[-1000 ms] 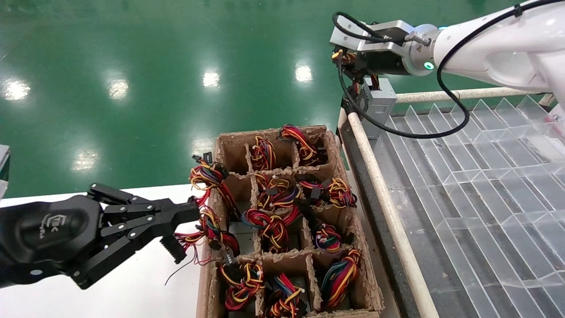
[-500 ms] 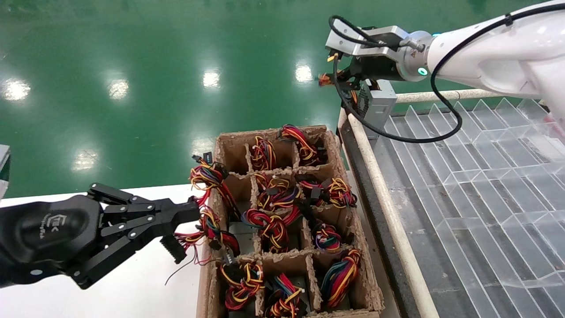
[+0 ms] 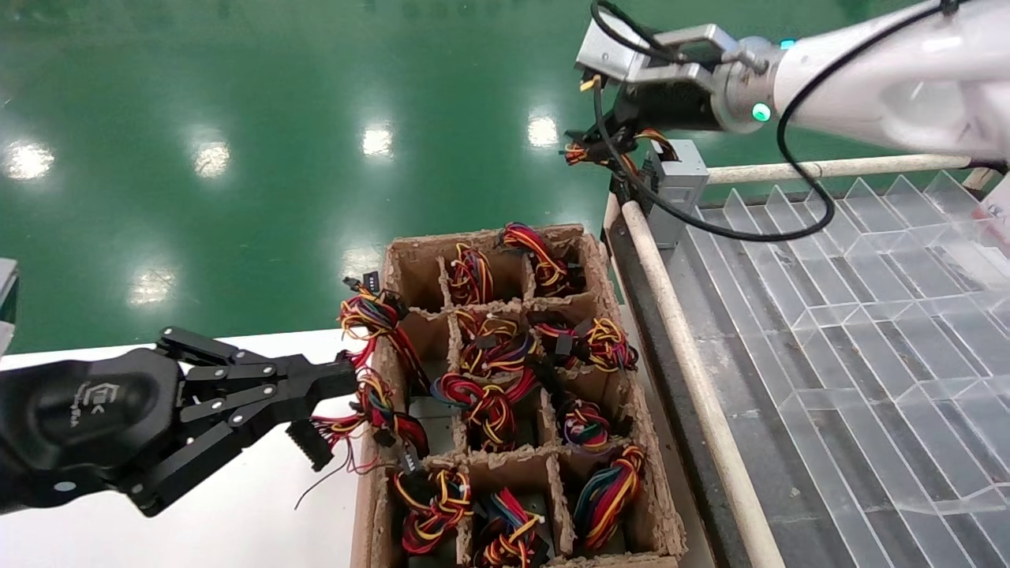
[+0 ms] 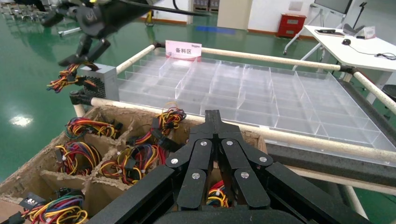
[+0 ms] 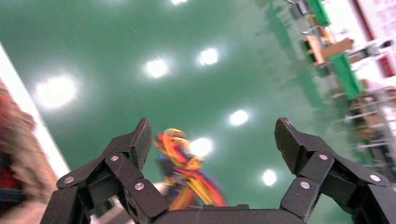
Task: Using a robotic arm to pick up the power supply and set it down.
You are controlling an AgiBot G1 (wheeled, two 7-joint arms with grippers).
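The power supply [image 3: 677, 188] is a small grey box with a perforated face. It stands at the far-left corner of the clear divided tray [image 3: 868, 315]. Its red, yellow and orange wires [image 3: 588, 150] hang out over the tray's corner. My right gripper [image 3: 611, 130] hovers open just above the box and touches neither it nor the wires. In the right wrist view the wire bundle [image 5: 187, 172] shows blurred between the spread fingers [image 5: 140, 140]. The left wrist view shows the box [image 4: 100, 81] under that gripper [image 4: 81, 49]. My left gripper [image 3: 343, 383] is shut beside the cardboard crate.
A cardboard crate [image 3: 394, 260] with several cells holds wired power supplies and stands between the white table [image 3: 260, 521] and the tray. A padded rail [image 3: 678, 339] edges the tray. Green floor lies beyond.
My right gripper has drawn off the top of the power supply, which stays at the tray's corner. The wire bundle swung out to the left. The left arm has not moved.
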